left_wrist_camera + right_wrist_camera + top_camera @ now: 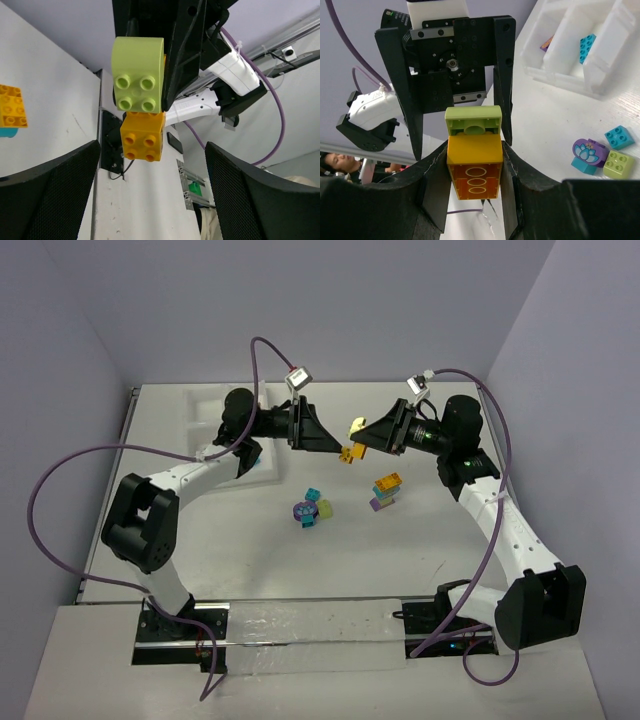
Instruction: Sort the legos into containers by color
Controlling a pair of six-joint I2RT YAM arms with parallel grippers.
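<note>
Top external view: a teal-purple-lime lego clump point(312, 508) and an orange-teal-purple clump point(386, 490) are seen unsorted on the counter point(250, 560), an orange-and-lime brick pair point(349, 453) being clamped mid-air in the right jaws before the parted left jaws; only the right wrist view plainly discloses a teal brick point(587, 46) lying in the white translucent compartment tray point(559, 55).
</note>
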